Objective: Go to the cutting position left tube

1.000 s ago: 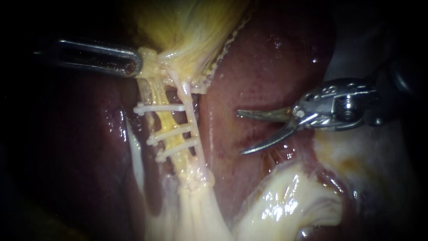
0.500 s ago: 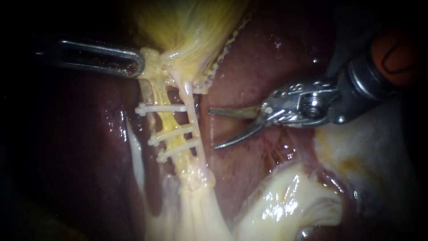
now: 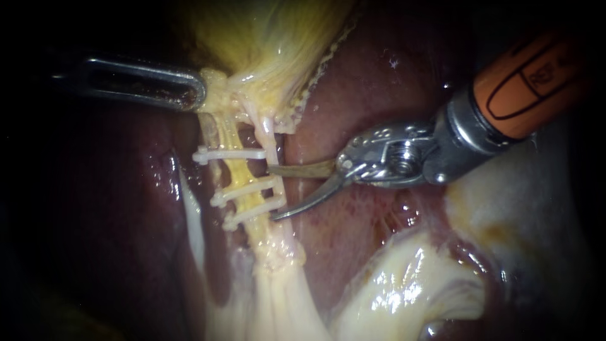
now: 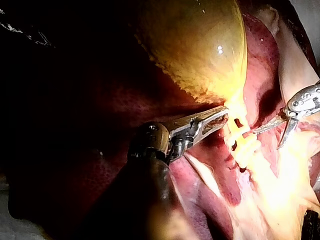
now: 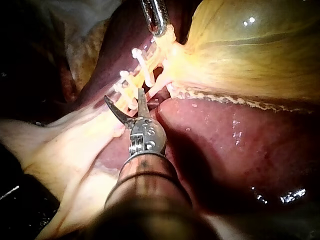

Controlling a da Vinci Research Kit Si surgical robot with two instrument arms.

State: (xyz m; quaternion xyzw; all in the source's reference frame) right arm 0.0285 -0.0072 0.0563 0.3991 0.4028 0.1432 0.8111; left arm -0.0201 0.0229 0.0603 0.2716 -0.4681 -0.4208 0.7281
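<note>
Since half a second ago our right instrument [image 3: 271, 192] has slid across the liver [image 3: 379, 82] toward the tubes; its blades, short of them then, now reach the clipped stretch; nothing else has shifted against the tissue.

What worries us is where the blades stand. They are spread fairly wide and hold nothing; the straight blade's tip lies between the upper clip [image 3: 230, 153] and the middle clip [image 3: 243, 187], but the curved blade's tip hangs below the lower clip [image 3: 249, 213]; closed as they are, we judge they would bite on two clips and not on bare tube. A pale strand [image 3: 268, 136] also runs just beside the left tube [image 3: 235, 172], on the side we come from; pushing further could nick or snag it, and we cannot tell whether the clips take it in as well.

Our right shaft enters from the upper right, its orange sleeve [image 3: 524, 82] sloping down; the wrist bends so the straight blade lies about level, pointing at the tubes, with the curved one dropped beneath it.

Beyond the tips, the left tube, yellow, runs down from the gallbladder's neck along the edge of the liver's red surface, crossed by all three clips.

Farthest, our left instrument [image 3: 197, 91] lies level, its jaws closed on the neck of the gallbladder [image 3: 278, 31], holding the tubes taut.
</note>
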